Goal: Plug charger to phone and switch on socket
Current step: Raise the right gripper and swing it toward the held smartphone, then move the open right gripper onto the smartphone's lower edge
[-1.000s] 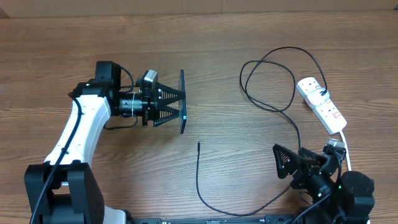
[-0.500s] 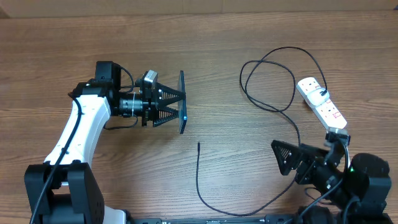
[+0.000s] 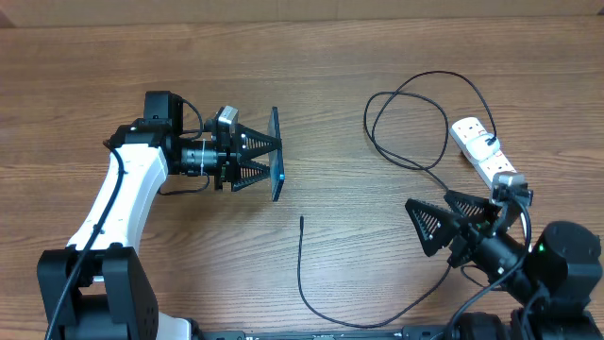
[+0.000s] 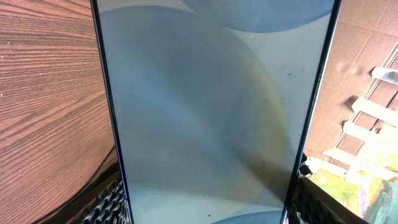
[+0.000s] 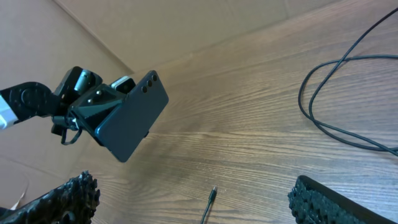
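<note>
My left gripper (image 3: pixel 274 155) is shut on the phone (image 3: pixel 277 154), which it holds on edge above the table. In the left wrist view the phone's pale screen (image 4: pixel 211 106) fills the frame between the two pads. The right wrist view shows the phone's dark back (image 5: pixel 132 116). The charger, a thin black cable (image 3: pixel 415 123), loops near the socket (image 3: pixel 486 156) and runs down to its loose connector tip (image 3: pixel 301 220) on the table. The tip also shows in the right wrist view (image 5: pixel 213 193). My right gripper (image 3: pixel 436 221) is open and empty, right of the tip and above the table.
The socket's thick white cord (image 3: pixel 524 222) runs down the right edge beside my right arm. Brown cardboard (image 5: pixel 124 25) lines the far side of the table.
My right arm has risen and moved up and slightly left toward the cable. The left gripper and the phone have not moved.
</note>
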